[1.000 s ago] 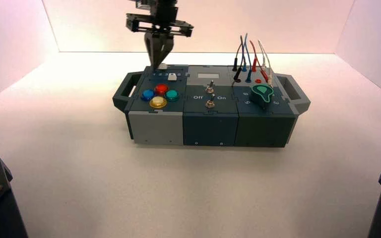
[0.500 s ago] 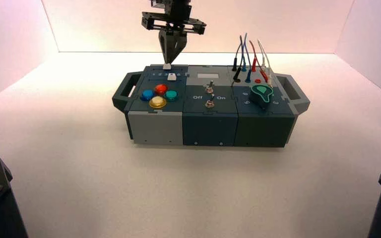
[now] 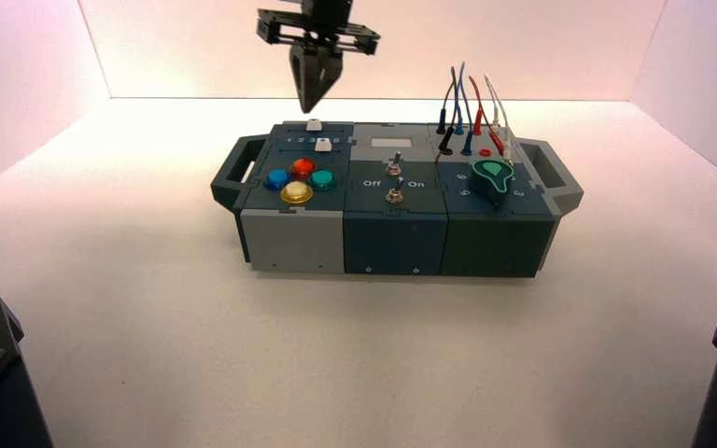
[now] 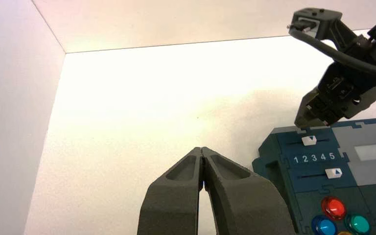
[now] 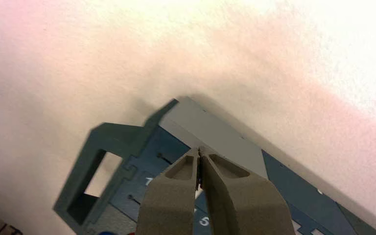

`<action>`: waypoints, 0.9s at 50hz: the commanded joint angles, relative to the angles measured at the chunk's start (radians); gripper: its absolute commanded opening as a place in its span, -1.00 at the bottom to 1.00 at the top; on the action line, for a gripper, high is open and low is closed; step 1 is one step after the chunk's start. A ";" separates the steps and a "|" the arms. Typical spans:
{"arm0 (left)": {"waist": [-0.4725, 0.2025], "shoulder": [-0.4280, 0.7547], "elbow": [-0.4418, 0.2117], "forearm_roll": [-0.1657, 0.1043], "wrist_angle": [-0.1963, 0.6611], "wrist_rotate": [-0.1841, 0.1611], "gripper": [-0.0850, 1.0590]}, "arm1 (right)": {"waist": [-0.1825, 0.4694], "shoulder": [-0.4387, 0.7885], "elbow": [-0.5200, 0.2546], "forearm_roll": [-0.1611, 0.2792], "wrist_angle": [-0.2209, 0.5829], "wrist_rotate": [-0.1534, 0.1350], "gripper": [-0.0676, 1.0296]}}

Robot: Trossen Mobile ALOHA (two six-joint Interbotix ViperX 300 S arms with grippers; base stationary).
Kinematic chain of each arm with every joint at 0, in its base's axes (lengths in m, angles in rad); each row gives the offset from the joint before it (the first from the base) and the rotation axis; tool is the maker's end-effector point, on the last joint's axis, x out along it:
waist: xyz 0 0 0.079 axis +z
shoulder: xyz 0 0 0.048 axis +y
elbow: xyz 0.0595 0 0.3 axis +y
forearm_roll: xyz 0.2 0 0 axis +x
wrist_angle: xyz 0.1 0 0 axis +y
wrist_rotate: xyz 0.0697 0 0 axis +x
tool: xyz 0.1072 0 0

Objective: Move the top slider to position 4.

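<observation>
The top slider sat near the box's far left edge with its white knob lined up around 3, so by my read it was partly done, roughly one notch short of position 4. The right gripper was pinched closed just above and beyond that knob, apart from it, while the left gripper idled closed off the box's left side. There was track to spare toward 5, but the lower slider was close enough to catch a sloppy sweep.

Counter: pale, brightly lit. Pinkish back wall meets side walls at left and right.
</observation>
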 commanded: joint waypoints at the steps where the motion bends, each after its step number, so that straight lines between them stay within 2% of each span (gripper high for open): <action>1: -0.006 -0.002 -0.035 0.000 -0.005 0.002 -0.91 | 0.020 -0.064 -0.046 0.008 0.017 0.008 -0.92; 17: -0.006 -0.008 -0.034 0.000 -0.003 0.002 -0.91 | 0.037 -0.064 -0.008 0.006 0.020 0.023 -0.92; 45: -0.011 -0.009 -0.034 0.000 0.000 0.002 -0.91 | 0.015 -0.063 0.020 -0.002 0.017 0.021 -0.92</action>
